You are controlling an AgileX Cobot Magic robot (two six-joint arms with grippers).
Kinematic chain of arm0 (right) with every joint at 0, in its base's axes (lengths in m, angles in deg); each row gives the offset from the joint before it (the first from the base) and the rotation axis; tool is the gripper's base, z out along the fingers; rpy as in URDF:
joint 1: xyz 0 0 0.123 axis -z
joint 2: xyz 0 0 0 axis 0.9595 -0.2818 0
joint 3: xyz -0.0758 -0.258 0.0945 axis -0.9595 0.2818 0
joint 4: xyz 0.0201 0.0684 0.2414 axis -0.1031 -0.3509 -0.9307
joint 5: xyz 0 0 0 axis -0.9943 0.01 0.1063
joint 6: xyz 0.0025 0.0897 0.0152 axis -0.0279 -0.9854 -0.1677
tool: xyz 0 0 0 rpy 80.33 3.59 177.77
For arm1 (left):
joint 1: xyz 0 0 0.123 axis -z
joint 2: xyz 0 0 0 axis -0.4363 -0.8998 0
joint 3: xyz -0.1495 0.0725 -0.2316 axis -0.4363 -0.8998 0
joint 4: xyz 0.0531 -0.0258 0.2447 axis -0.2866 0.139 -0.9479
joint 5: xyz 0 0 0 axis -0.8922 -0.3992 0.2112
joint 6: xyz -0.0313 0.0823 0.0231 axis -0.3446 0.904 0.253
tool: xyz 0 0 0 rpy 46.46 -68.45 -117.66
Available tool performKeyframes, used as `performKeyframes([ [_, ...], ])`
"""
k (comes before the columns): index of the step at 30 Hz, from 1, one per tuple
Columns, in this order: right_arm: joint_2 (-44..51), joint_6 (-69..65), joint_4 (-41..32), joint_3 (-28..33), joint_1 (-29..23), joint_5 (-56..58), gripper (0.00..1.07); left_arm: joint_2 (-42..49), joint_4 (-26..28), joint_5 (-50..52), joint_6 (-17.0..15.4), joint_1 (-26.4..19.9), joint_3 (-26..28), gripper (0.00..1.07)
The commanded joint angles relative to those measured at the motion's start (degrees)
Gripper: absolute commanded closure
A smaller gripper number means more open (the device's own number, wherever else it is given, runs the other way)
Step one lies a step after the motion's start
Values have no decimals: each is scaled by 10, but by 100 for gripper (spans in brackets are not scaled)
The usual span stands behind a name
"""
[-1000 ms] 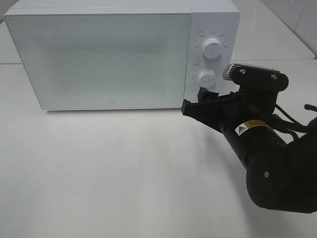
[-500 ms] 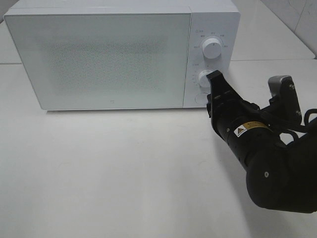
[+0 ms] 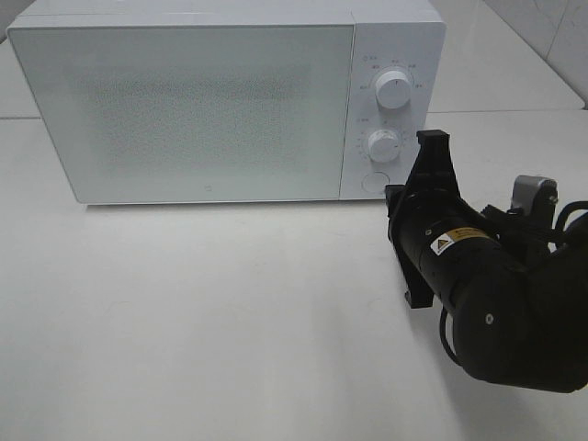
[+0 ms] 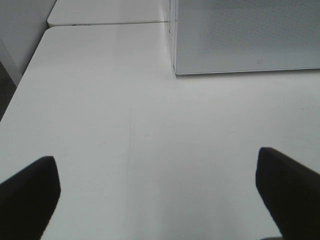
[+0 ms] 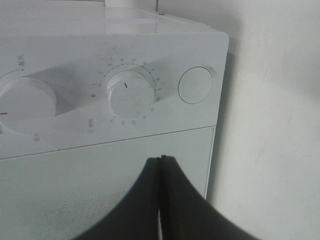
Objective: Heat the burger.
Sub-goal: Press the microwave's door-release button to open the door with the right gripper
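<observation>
Since the earlier frame the right gripper (image 3: 432, 142) has rolled from lying flat with its jaws spread to standing on edge, and it has drawn back from the lower knob (image 3: 383, 145) to a spot just right of and below it, at centre right of the high view. Its jaws are now pressed together with nothing between them. In the right wrist view the two black fingertips (image 5: 161, 159) meet in a thin seam at lower centre.

The microwave (image 3: 202, 110) fills the upper left and upper middle of the high view, with its frosted door (image 3: 193, 110) closed. The upper knob (image 3: 393, 89), the lower knob and a round button (image 3: 372, 182) sit in a column on the panel at its right.

The left gripper (image 4: 155, 165) hangs over the bare white table (image 4: 130, 115), jaws wide apart. One dark finger (image 4: 30, 190) shows at each lower corner of the left wrist view.

The burger shows in no view. Whether it lies behind the closed door cannot be told.
</observation>
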Motion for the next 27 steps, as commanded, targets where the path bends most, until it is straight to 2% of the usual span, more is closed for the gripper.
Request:
performKeyframes([
  [1, -6, -5, -4, -7, 1, 6, 107, 10, 1, -1, -2, 0, -2, 7],
  [6, -44, -17, 1, -30, 10, 8, 107, 10, 1, -1, -2, 0, -2, 7],
  [14, -89, -9, 47, -90, 65, 41, 107, 10, 1, -1, -2, 0, -2, 7],
  [27, -142, -13, 80, -152, 109, 60, 107, 10, 1, -1, -2, 0, -2, 7],
])
